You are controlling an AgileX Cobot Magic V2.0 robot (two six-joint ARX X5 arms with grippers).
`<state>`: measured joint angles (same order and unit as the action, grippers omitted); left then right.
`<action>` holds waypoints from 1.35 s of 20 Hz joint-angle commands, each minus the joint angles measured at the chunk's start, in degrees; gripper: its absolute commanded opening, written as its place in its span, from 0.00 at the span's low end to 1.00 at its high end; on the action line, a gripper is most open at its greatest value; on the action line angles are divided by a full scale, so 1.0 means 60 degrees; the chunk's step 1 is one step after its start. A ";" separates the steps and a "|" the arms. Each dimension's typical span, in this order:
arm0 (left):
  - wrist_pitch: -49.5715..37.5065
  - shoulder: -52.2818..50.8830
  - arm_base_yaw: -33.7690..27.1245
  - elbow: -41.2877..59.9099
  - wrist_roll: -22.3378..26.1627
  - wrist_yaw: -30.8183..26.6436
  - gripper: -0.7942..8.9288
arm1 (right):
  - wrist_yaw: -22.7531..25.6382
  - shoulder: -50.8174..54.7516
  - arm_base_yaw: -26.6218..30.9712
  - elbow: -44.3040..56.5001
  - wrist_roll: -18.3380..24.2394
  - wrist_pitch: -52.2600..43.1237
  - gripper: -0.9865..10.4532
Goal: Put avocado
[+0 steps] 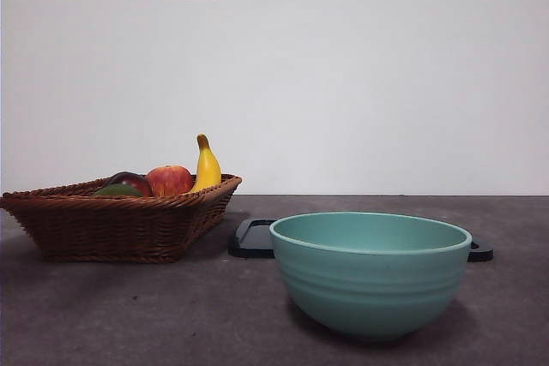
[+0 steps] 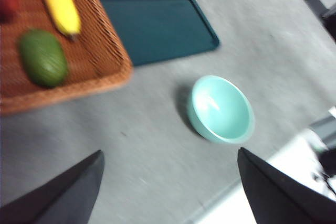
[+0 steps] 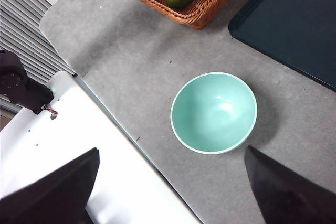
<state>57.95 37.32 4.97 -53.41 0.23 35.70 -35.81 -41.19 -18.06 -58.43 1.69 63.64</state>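
Avocado, dark green and oval, lies in the brown wicker basket beside the yellow banana, while the left gripper and right gripper hang above with jaws spread, so a centred, gentle descent past the basket's rim looks wise.

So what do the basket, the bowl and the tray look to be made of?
Basket: woven brown wicker, going by its visible weave. Bowl: smooth teal, faintly glossy with ridged sides, probably ceramic or melamine. Tray: dark, flat and matte with a raised rim, likely plastic.
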 commanded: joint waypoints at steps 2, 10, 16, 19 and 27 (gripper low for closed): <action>-0.0729 0.0466 0.0095 -0.0219 -0.0277 -0.0579 0.51 | 0.0004 -0.0062 -0.0058 -0.0200 0.0040 -0.0098 0.47; -0.2601 0.3512 0.1071 -0.1038 -0.0685 -0.2488 0.50 | 0.0007 -0.0117 -0.0058 -0.0200 0.0036 -0.0102 0.47; -0.2874 0.6309 0.1880 -0.2463 -0.0648 -0.4397 0.50 | 0.0011 -0.0240 -0.0058 -0.0200 0.0036 -0.0120 0.47; -0.2922 0.7512 0.2106 -0.2962 -0.0572 -0.4954 0.50 | 0.0011 -0.0251 -0.0058 -0.0200 0.0036 -0.0127 0.47; -0.3891 0.9923 0.2317 -0.3027 -0.0539 -0.5559 0.50 | 0.0055 -0.0251 -0.0058 -0.0200 0.0029 -0.0127 0.47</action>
<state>34.85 96.47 18.59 -70.26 -3.68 2.68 -35.64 -42.30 -18.06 -58.46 1.69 63.57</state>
